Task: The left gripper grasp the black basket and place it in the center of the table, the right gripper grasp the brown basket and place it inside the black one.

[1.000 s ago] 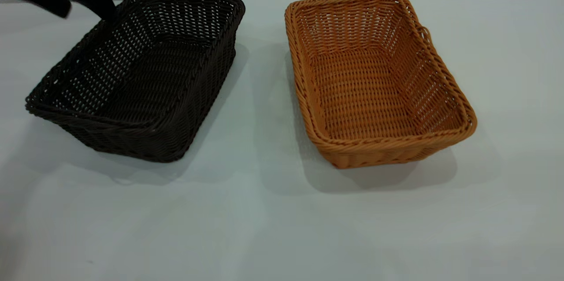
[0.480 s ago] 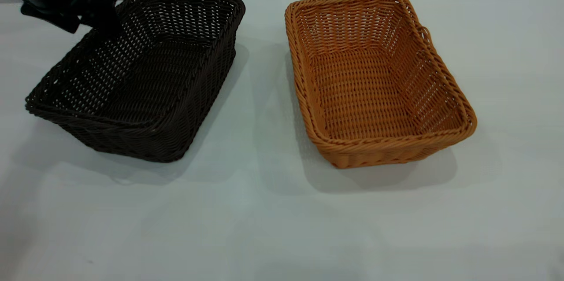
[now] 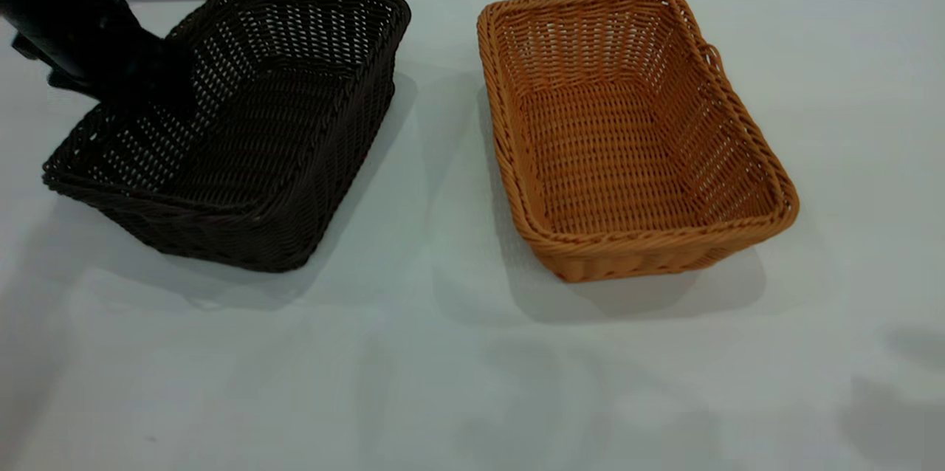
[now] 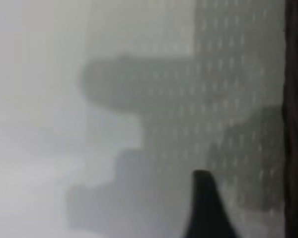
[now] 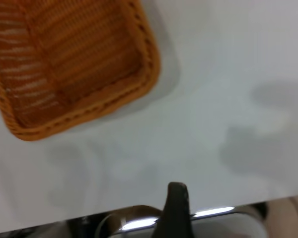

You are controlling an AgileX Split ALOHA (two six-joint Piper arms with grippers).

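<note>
The left end effector [image 3: 151, 91] is down at the outer long wall of the black wicker basket [image 3: 244, 124], which sits on the left part of the white bench [image 3: 443, 353], well off centre. Whether its fingers straddle the braided rim or have closed on it I cannot tell; the wrist view shows only one dark fingertip [image 4: 204, 208] beside a dark woven edge.

The step in hand looks like securing that wall. To do it well, one finger should go inside and one outside the rim, biting deep enough that the flared weave does not slip (wicker flexes). Then lift only slightly and carry it level toward the middle.

The orange-tan wicker basket [image 3: 627, 139] rests to the right, apart from the dark one. The right end effector [image 5: 177, 206] hangs above the bench near it, its opening not readable.
</note>
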